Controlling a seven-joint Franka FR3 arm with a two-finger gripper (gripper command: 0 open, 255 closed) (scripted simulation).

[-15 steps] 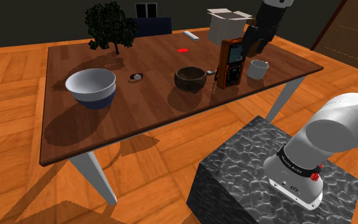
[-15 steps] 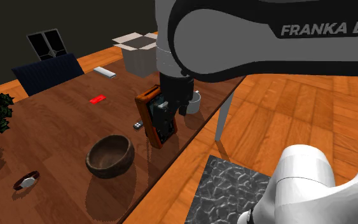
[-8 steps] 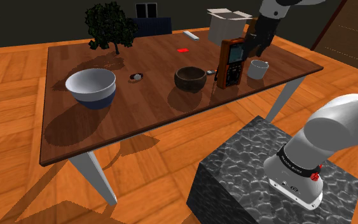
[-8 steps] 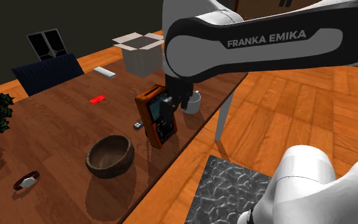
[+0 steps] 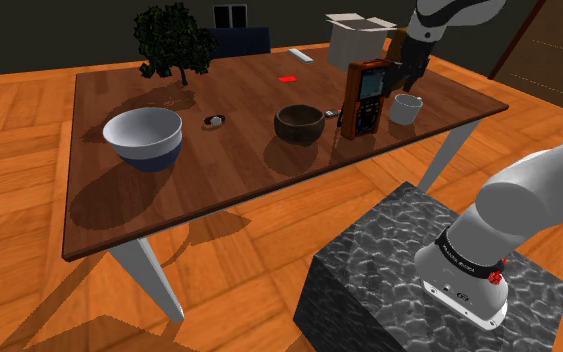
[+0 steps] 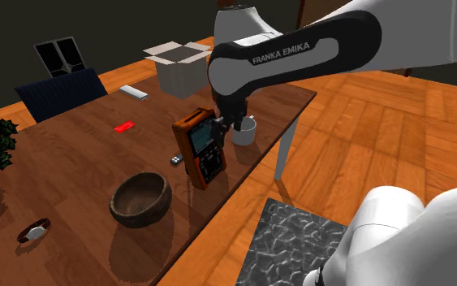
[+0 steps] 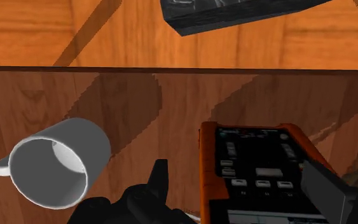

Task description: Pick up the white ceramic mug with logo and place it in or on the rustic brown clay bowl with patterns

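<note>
My gripper (image 7: pixel 238 175), still released and empty, now hangs by the white mug (image 5: pixel 405 108), upright on the counter (image 5: pixel 219 170) at 3 o'clock of the orange meter (image 5: pixel 362 98) in the shoulder view, so grasping seems next.

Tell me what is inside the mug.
Nothing shows inside the mug. The wrist view looks into its mouth and meets only bare pale wall. The rim covers part of the bottom, so that part cannot be checked.
</note>
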